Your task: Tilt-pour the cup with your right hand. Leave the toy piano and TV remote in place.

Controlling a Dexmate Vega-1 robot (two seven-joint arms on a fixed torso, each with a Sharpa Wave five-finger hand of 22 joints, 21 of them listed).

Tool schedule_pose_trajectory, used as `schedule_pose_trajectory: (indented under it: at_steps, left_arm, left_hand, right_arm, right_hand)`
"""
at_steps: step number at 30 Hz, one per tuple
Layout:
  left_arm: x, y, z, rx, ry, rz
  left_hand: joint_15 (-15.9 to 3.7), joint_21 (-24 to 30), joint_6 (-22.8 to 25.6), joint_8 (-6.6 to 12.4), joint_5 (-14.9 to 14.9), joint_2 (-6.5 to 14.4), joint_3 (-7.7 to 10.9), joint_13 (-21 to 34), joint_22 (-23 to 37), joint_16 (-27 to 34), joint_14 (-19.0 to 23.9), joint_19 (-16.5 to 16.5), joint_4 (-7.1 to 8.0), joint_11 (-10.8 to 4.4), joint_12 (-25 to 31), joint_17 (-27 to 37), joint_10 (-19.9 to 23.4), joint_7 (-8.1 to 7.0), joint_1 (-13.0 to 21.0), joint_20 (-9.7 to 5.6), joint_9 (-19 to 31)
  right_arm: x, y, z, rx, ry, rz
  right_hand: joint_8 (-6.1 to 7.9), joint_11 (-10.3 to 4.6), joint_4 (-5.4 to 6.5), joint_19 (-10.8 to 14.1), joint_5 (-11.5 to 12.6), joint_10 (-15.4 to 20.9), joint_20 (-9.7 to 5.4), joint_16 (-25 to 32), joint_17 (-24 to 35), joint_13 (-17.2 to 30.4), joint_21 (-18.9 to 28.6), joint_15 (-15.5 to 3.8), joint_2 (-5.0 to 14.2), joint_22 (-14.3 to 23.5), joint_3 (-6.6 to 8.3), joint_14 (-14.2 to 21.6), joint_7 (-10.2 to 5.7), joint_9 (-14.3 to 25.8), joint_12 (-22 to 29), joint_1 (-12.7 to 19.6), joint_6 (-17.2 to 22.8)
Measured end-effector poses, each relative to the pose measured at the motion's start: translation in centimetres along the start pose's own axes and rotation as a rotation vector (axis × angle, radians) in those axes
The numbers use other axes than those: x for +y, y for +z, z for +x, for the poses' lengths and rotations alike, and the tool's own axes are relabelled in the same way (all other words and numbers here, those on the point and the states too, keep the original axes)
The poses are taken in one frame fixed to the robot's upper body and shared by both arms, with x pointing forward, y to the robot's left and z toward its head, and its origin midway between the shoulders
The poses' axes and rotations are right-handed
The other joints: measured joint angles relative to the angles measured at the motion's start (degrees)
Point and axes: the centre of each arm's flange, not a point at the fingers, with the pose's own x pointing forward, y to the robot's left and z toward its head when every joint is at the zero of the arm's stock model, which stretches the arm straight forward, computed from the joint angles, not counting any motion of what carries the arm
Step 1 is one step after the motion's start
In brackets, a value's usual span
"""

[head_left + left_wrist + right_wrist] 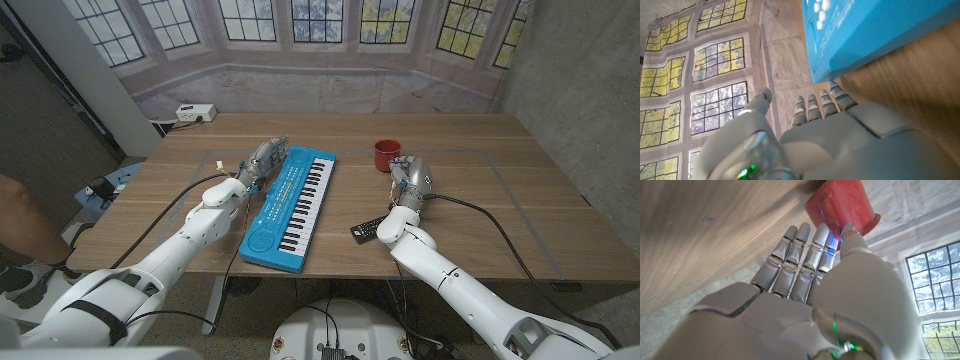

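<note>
Table: wooden table (480, 215), backdrop of printed windows (320, 20) behind.
Cup: red cup (387, 154) upright, far right of the toy piano (292, 207).
Right hand: right hand (410, 178) fingers extended beside cup, apparently not gripping.
Left hand: left hand (258, 166) empty, fingers straight, beside piano.
Remote: TV remote (364, 229) near right wrist.

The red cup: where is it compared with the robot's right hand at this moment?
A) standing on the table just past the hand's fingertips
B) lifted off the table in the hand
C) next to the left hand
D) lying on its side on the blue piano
A: the red cup stands upright on the table, just ahead of the right hand, whose fingers reach to it without wrapping it.
</note>
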Motion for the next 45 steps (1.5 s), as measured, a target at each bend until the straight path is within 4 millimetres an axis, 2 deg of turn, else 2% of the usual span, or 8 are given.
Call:
schedule_pose_trajectory:
  at_steps: [16,32,45]
  left_arm:
    - [-0.2,0.0,0.0,0.0,0.0,0.002]
    - [-0.4,0.1,-0.3,-0.004,-0.002,0.008]
    - [-0.6,0.1,-0.7,-0.007,-0.004,0.009]
  left_hand:
    - [0.0,-0.01,0.0,0.0,0.0,-0.22,0.0,0.0,-0.01,0.0,-0.01,0.0,0.0,-0.31,0.0,0.0,0.3,0.0,0.22,0.0,0.0]
    - [0.0,-0.05,0.0,0.0,0.0,-0.22,0.0,0.0,0.04,0.0,-0.01,0.31,0.0,-0.31,0.0,0.0,0.3,0.0,0.22,0.32,0.0]
    - [0.0,-0.44,0.02,0.0,0.0,-0.23,0.0,0.0,0.03,0.0,-0.02,0.3,0.0,0.01,0.0,0.0,0.61,-0.02,0.21,0.31,0.0]
  right_arm:
    - [-0.5,0.2,0.0,-0.017,-0.022,0.016]
    - [-1.4,0.5,-0.1,-0.036,-0.044,0.039]
    - [-2.1,1.1,-0.2,-0.061,-0.067,0.058]
  right_hand:
    - [-0.16,0.0,0.0,-0.01,-0.4,0.62,0.0,0.0,0.0,0.06,0.0,-0.18,-0.05,0.0,0.0,0.41,0.33,0.03,0.0,0.54,0.3]
    - [0.01,0.01,-0.31,-0.01,-0.62,0.61,0.0,-0.01,-0.15,-0.12,0.0,-0.09,0.0,0.0,-0.32,0.68,-0.01,0.16,-0.01,0.9,0.62]
    - [0.01,-0.12,-0.31,-0.01,-0.84,0.74,0.0,-0.01,-0.14,-0.01,0.0,-0.08,0.0,0.0,-0.32,0.68,0.0,0.3,-0.01,0.9,0.61]
